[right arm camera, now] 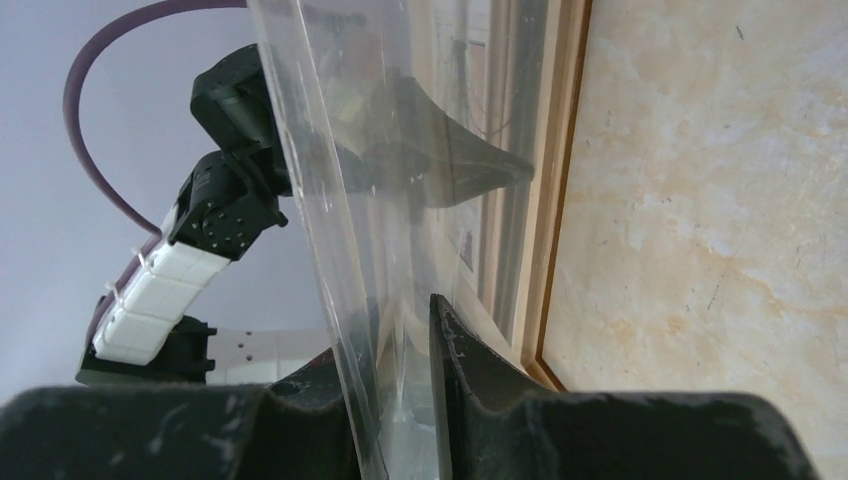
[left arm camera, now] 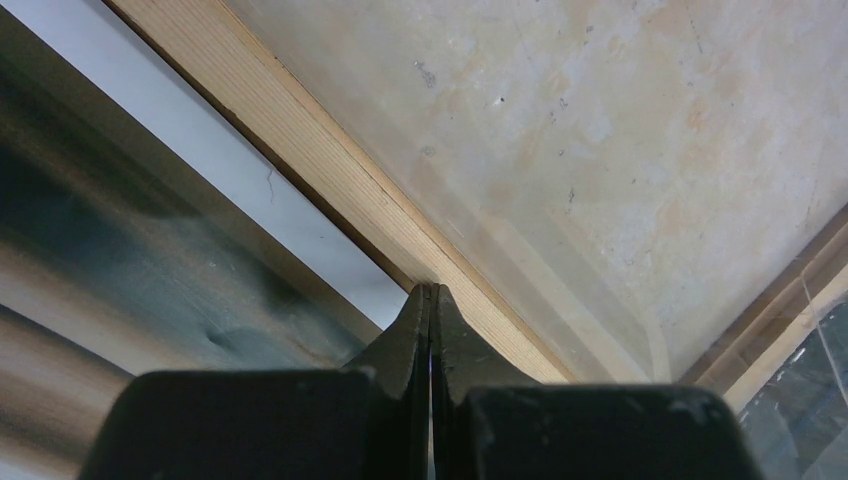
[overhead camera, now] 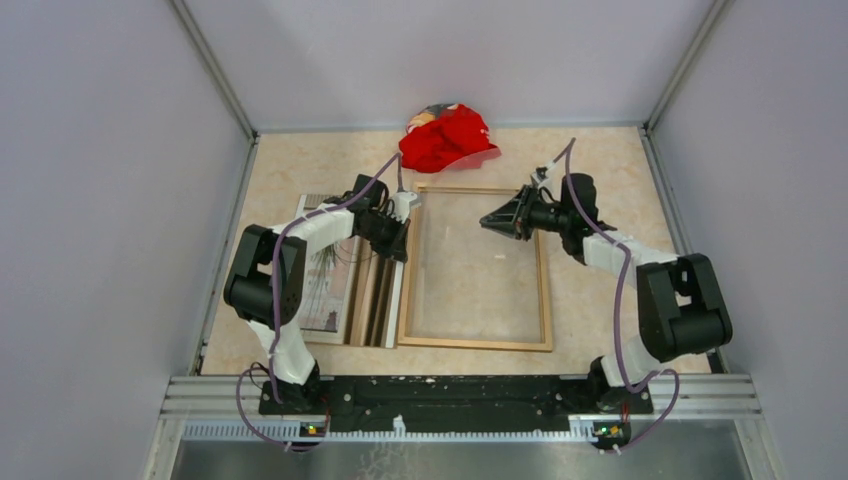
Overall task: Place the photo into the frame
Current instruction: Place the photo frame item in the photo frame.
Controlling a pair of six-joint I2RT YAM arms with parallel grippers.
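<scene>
While the right gripper [right arm camera: 400, 350] is clamped on a clear sheet [right arm camera: 340, 200] and holds it up on edge over the opening of the frame [overhead camera: 545, 290], the photo [overhead camera: 335, 295] lies flat on the table [overhead camera: 600, 180] just left of the frame. It is picture side up, with its white border running along the frame's left strip, and it is not in the frame yet. The left gripper [left arm camera: 430, 300] has its fingers pressed together, tips down at that left strip about midway along it. Whether they pinch the sheet's lower edge or nothing at all, I cannot tell.

The step in hand looks like lowering the sheet into the opening. To do it well, the right gripper should carry the sheet without twisting, since a thin pane held by one edge will likely flex. It should set the sheet down flat within the frame's strips. The left tips should lift off the wood before opening, or the light frame may shift. The photo then wants a low slide to the right across the strip, square to the opening, because the fit looks close and a skewed print would catch.
</scene>
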